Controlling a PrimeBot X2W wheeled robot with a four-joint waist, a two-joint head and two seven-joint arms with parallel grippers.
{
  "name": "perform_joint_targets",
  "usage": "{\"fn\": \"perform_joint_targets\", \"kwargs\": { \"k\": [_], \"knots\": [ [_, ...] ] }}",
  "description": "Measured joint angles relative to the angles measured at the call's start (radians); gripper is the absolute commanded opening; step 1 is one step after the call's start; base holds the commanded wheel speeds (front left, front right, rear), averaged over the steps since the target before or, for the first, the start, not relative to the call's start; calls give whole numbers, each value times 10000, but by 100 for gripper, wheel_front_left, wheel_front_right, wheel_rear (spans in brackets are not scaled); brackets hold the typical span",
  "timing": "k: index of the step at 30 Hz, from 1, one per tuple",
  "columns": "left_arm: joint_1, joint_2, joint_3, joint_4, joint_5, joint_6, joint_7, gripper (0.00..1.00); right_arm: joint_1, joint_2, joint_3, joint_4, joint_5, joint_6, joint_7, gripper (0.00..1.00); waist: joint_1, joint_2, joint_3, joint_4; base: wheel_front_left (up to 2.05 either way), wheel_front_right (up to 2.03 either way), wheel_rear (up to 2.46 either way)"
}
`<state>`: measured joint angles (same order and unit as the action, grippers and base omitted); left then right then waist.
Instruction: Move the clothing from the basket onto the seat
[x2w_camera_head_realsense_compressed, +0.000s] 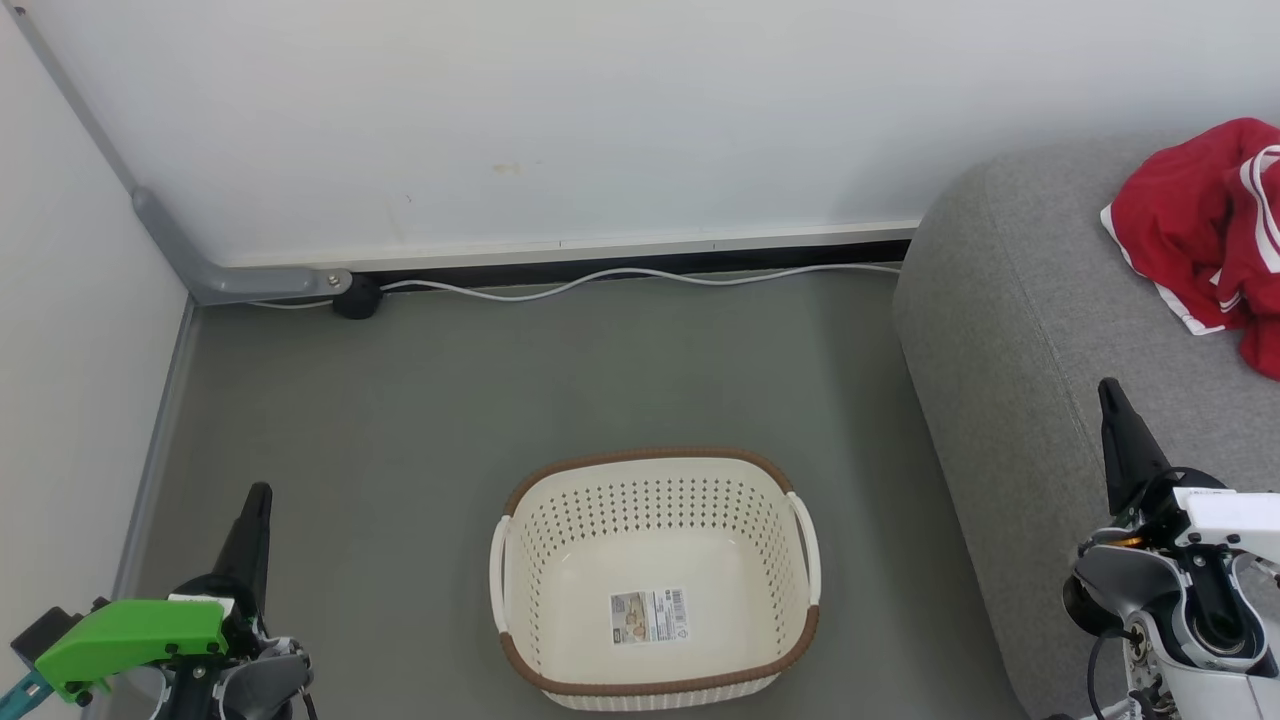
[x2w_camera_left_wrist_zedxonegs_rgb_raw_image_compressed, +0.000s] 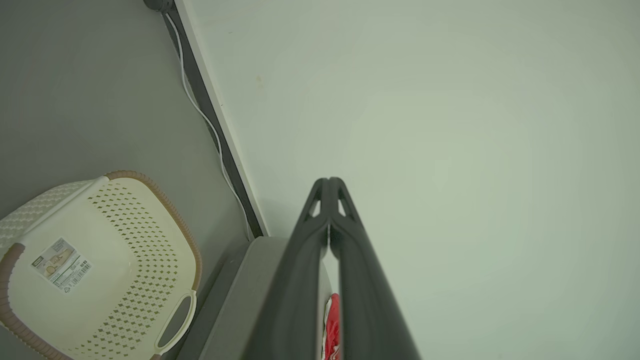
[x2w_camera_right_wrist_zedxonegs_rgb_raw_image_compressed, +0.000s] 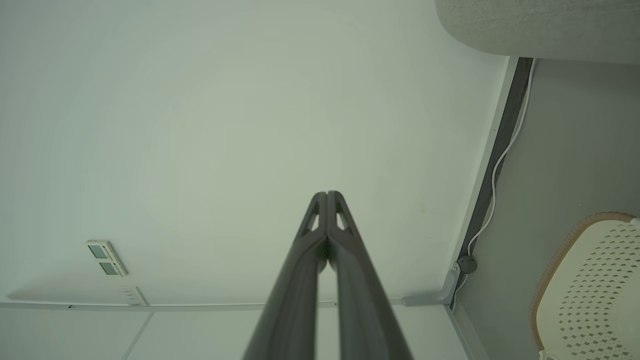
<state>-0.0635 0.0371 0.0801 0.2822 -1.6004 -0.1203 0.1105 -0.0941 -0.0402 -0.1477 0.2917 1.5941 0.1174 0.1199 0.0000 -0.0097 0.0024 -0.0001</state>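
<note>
The cream basket (x2w_camera_head_realsense_compressed: 655, 478) with its brown rim stands on the grey floor at the lower middle of the head view, with just a paper label (x2w_camera_head_realsense_compressed: 650, 615) on its bottom. Red clothing (x2w_camera_head_realsense_compressed: 1205, 225) with white stripes lies bunched on the grey seat (x2w_camera_head_realsense_compressed: 1010, 330) at the right. My left gripper (x2w_camera_head_realsense_compressed: 258, 495) is shut at the lower left, well left of the basket, holding nothing. My right gripper (x2w_camera_head_realsense_compressed: 1110, 392) is shut over the seat's front edge, below the clothing and apart from it. The left wrist view shows the basket (x2w_camera_left_wrist_zedxonegs_rgb_raw_image_compressed: 150, 235) and a sliver of red clothing (x2w_camera_left_wrist_zedxonegs_rgb_raw_image_compressed: 333, 325) between the shut fingers.
A white cable (x2w_camera_head_realsense_compressed: 620, 280) runs along the baseboard below the white back wall. A grey conduit (x2w_camera_head_realsense_compressed: 210, 275) bends down the left corner to a dark plug (x2w_camera_head_realsense_compressed: 357, 297). A wall panel (x2w_camera_right_wrist_zedxonegs_rgb_raw_image_compressed: 106, 257) appears in the right wrist view. Open floor surrounds the basket.
</note>
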Motion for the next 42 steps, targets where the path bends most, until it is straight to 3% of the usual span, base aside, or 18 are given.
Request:
{"fn": "perform_joint_targets", "kwargs": {
  "k": [42],
  "knots": [
    [0, 0, 4, -2, 2, 0, 0, 0, 14, 2, 33, -65, 2, 0, -17, 0, 0, 0, 3, 1, 0, 0, 0]
  ]
}}
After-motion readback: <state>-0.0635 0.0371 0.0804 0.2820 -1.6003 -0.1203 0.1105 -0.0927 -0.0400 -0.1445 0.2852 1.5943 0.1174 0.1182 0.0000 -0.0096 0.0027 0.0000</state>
